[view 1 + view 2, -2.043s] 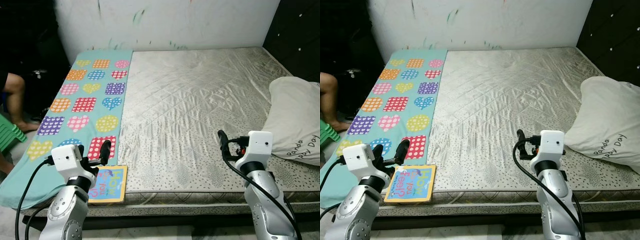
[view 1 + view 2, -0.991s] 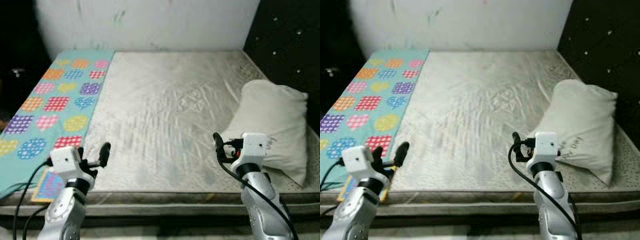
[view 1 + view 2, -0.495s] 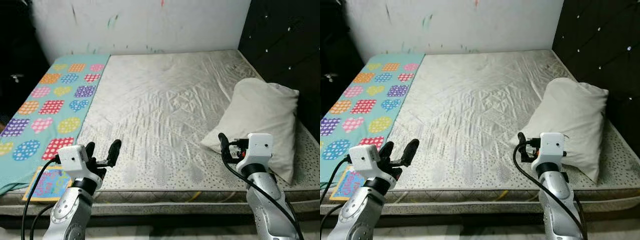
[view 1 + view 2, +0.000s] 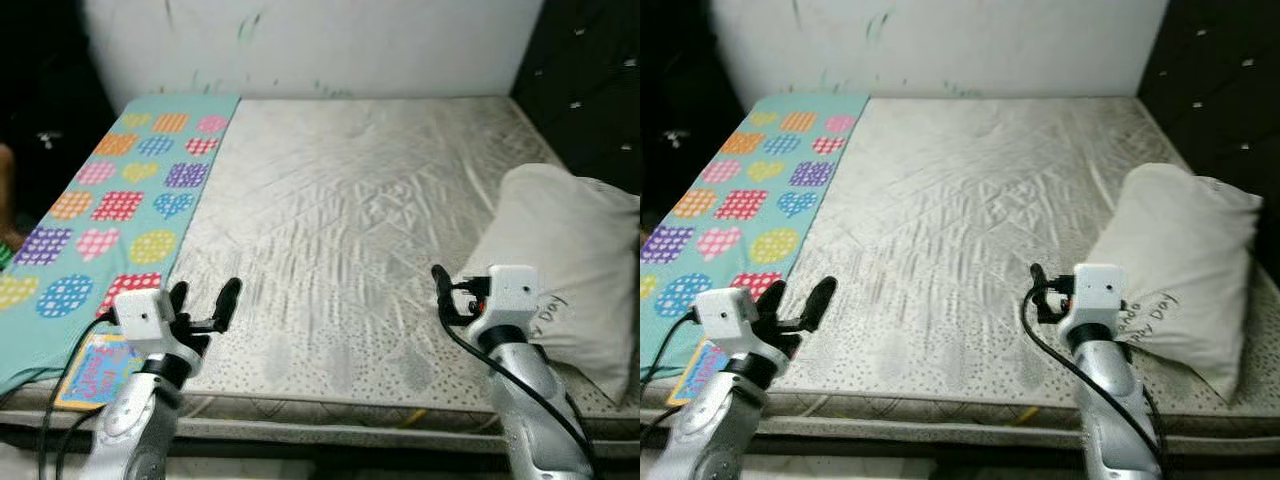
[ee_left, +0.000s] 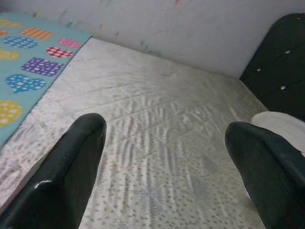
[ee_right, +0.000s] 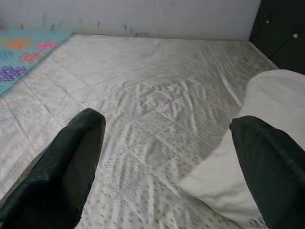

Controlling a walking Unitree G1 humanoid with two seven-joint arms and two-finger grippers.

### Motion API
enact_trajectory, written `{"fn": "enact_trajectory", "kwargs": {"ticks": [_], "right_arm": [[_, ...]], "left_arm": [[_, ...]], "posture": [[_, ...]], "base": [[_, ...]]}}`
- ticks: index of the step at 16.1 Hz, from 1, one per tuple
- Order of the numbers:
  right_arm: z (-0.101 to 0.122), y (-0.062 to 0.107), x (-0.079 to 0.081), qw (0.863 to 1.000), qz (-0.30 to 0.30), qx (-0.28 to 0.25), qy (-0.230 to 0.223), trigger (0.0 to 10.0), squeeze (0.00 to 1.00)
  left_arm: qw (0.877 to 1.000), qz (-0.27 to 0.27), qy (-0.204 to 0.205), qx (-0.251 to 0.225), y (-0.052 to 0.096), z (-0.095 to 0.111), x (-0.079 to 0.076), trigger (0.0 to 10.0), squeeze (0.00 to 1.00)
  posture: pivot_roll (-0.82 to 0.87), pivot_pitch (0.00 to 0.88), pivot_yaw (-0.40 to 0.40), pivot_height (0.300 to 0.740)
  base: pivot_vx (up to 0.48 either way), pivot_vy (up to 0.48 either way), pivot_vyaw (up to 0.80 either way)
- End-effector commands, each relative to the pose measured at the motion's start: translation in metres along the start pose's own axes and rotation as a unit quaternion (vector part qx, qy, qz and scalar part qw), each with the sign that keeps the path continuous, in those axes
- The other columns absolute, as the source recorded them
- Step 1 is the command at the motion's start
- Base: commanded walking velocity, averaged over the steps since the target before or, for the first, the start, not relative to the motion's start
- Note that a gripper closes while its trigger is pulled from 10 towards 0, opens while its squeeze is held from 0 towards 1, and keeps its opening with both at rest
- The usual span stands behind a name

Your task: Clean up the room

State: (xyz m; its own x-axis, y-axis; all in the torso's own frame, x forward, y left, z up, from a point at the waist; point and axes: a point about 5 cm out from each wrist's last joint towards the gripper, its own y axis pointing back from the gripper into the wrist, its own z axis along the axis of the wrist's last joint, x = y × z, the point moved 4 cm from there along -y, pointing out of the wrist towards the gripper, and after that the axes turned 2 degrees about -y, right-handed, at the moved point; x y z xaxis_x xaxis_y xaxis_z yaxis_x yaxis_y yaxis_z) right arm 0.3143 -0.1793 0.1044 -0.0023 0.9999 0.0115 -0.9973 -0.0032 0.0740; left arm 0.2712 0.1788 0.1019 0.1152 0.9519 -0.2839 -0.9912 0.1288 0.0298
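Grey quilted mattress (image 4: 360, 230) is faced by both spread, empty tools, left tool (image 4: 204, 303) near the picture book (image 4: 95, 370) at the front edge, right tool (image 6: 167, 157) beside the white pillow (image 4: 560, 260), so approach is judged under way and a reach to one item is called for next.

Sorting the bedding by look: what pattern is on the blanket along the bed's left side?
Teal blanket with multicoloured dotted and checked hearts; the left eye view shows it best.

pillow (image 4: 570, 270) cut off at right, book (image 4: 92, 368) partly hidden
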Motion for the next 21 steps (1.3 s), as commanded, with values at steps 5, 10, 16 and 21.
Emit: {"fn": "enact_trajectory", "kwargs": {"ticks": [5,10,16,21], "right_arm": [[-0.0004,0.0003,-0.0165,1.000,-0.024,0.000,0.018,10.0,0.00],[0.0011,0.0004,-0.0150,1.000,-0.021,-0.004,0.014,10.0,0.00],[0.0002,0.0000,-0.0148,1.000,-0.018,-0.002,0.021,10.0,0.00],[0.0003,-0.0004,-0.0126,1.000,-0.013,-0.003,0.020,10.0,0.00]], "left_arm": [[1.000,0.016,0.008,0.008,-0.0016,-0.0021,-0.0004,10.0,0.00],[1.000,0.024,0.015,0.011,-0.0020,-0.0031,0.0008,10.0,0.00],[0.999,0.023,0.014,0.017,-0.0029,-0.0042,-0.0009,10.0,0.00],[1.000,0.021,0.010,0.017,-0.0041,-0.0043,-0.0022,10.0,0.00]], "posture": [[-0.19,0.023,0.037,0.740],[-0.19,0.021,0.036,0.740],[-0.19,0.022,0.035,0.740],[-0.19,0.014,0.033,0.740]], "base": [[0.000,0.000,0.00],[0.000,0.000,0.00],[0.000,-0.090,0.00],[0.000,-0.297,0.00]]}}
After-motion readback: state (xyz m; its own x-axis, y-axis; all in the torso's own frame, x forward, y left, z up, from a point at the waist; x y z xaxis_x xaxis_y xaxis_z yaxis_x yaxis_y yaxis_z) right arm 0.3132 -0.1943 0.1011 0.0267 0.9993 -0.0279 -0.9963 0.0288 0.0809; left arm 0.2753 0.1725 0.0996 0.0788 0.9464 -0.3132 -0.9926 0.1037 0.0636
